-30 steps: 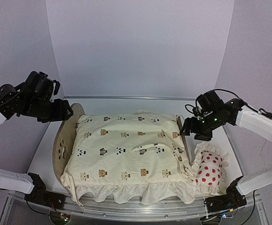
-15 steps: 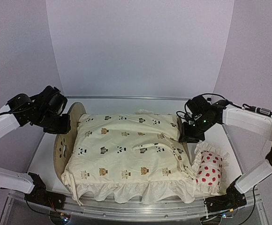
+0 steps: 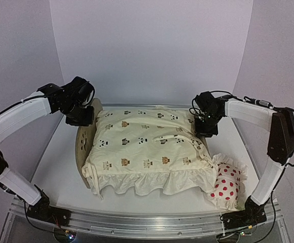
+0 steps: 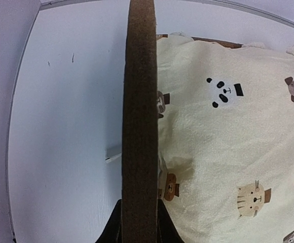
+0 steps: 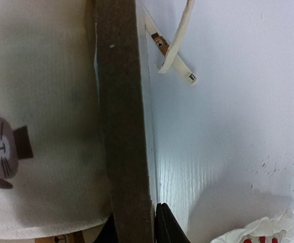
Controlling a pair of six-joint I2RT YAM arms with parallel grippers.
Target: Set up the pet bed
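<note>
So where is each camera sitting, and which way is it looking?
Top camera: high behind the arms, looking down at the cushion on the pet bed; both arms show.
Left wrist camera: on the left hand, looking down the bed's left board; its fingers pinch it.
Right wrist camera: on the right hand, looking down the right board; fingers show.
Shared: both wrist views see the cushion and table.
</note>
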